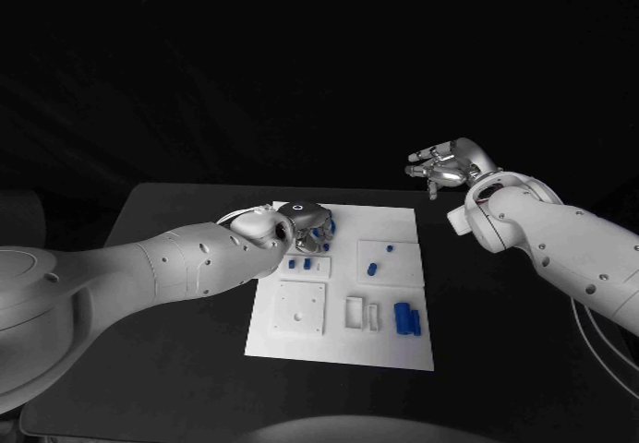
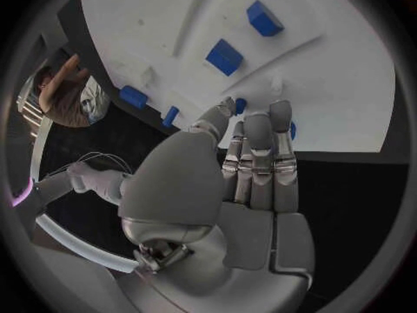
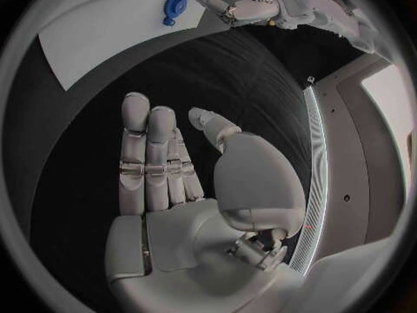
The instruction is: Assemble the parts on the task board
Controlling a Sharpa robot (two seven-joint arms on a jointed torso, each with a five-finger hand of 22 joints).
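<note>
A white task board (image 1: pixel 349 309) lies flat in the middle of a black counter (image 1: pixel 174 221), carrying small blue parts. The left hand (image 1: pixel 304 224) reaches over the board's far left corner, palm down. In the left wrist view its fingers (image 2: pixel 259 161) lie straight and pressed side by side, with the thumb alongside; small blue parts (image 2: pixel 240 105) peek out just past the fingertips, and whether the tips pinch one or merely rest on the board cannot be told. Beyond the fingertips sit two blue block parts (image 2: pixel 224 56), apart from the hand, and two more blue pieces (image 2: pixel 133 96) lie off to the thumb side. In the head view, a pair of blue cylinders (image 1: pixel 407 319) lies side by side near the board's near right corner, their long axes running away from the robot. The right hand (image 1: pixel 448 168) hovers raised beyond the board's far right corner, well apart from every part, its fingers (image 3: pixel 148 161) straight and loosely together, thumb out, holding nothing. By my judgement the left hand is much the nearer for the next move, with the closest parts lying straight ahead of its fingertips.
</note>
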